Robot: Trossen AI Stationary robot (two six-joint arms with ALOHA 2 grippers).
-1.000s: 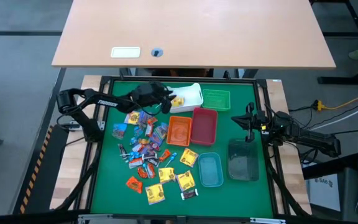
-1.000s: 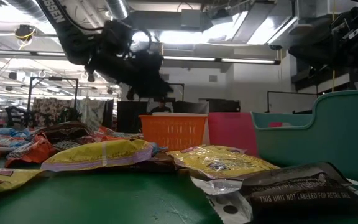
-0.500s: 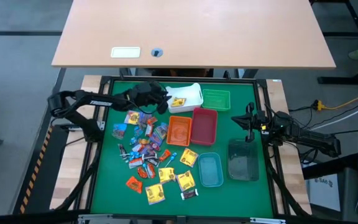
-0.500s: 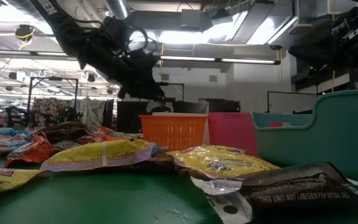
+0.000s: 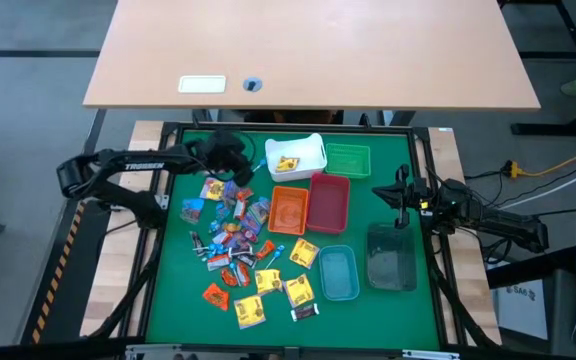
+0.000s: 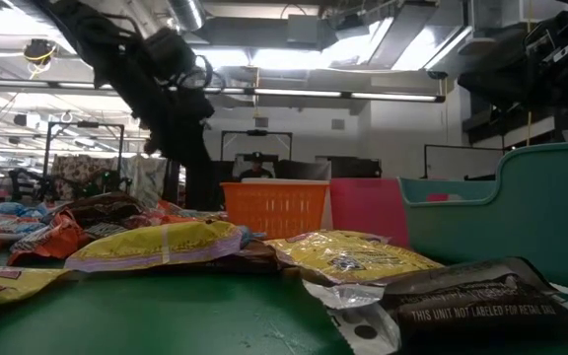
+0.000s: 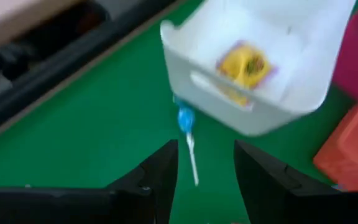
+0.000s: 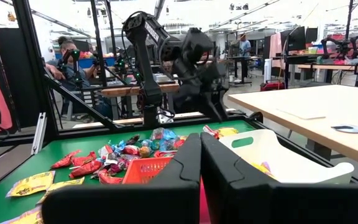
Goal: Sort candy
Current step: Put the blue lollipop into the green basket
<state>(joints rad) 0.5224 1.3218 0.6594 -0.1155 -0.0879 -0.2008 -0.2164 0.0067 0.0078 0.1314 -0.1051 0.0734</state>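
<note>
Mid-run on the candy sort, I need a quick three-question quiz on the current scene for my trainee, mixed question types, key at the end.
1. True or false: the white bin holds a yellow candy.
2. Which gripper is shut? A) left gripper B) right gripper
3. Fill in: the red bin sits directly beside the ____ bin.

Key: 1 true. 2 B; the left is open, holding nothing, by the white bin. 3 orange.

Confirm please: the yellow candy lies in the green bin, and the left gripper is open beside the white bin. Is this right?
One thing is wrong. The yellow candy lies in the white bin, not the green bin, which looks empty. The high view shows this, and the left wrist view too. The left gripper is indeed open beside the white bin.
</note>
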